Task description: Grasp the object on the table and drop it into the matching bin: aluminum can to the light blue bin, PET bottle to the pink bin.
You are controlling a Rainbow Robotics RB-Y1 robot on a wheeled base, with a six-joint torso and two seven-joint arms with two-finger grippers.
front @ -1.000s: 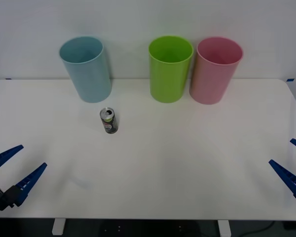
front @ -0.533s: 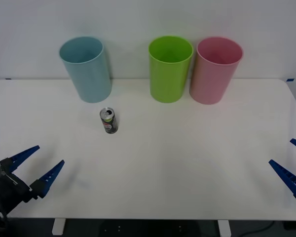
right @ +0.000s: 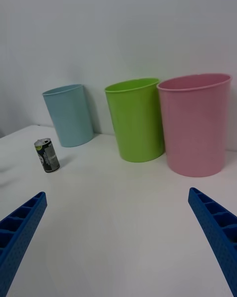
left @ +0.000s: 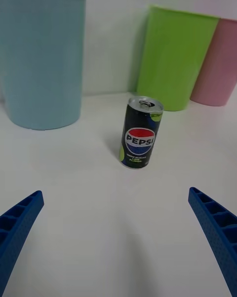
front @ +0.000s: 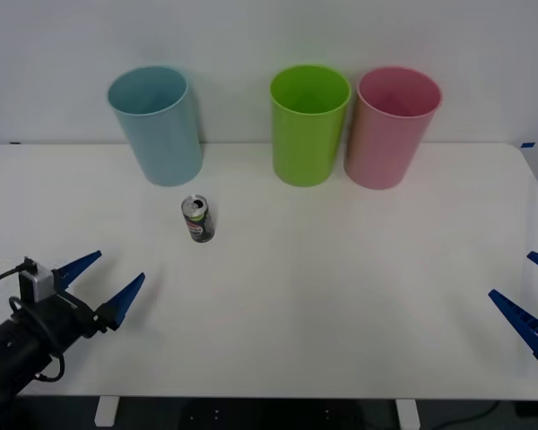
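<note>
A small dark aluminum can (front: 197, 219) with a silver top stands upright on the white table (front: 323, 296), just in front of the light blue bin (front: 157, 124). The pink bin (front: 393, 126) stands at the back right. My left gripper (front: 103, 282) is open over the table's front left, a short way in front and to the left of the can, nothing between its fingers. The left wrist view has the can (left: 140, 139) straight ahead between the open fingers, with the light blue bin (left: 40, 60) behind it to the left. My right gripper (front: 536, 305) is open at the table's right edge.
A lime green bin (front: 309, 124) stands between the light blue and pink bins, touching or nearly touching the pink one. All three bins line the back edge against a white wall. In the right wrist view the pink bin (right: 195, 124) is nearest and the can (right: 47, 155) far off.
My left gripper has moved forward and to the right over the table toward the can, staying open. The right arm and the can have not moved.
</note>
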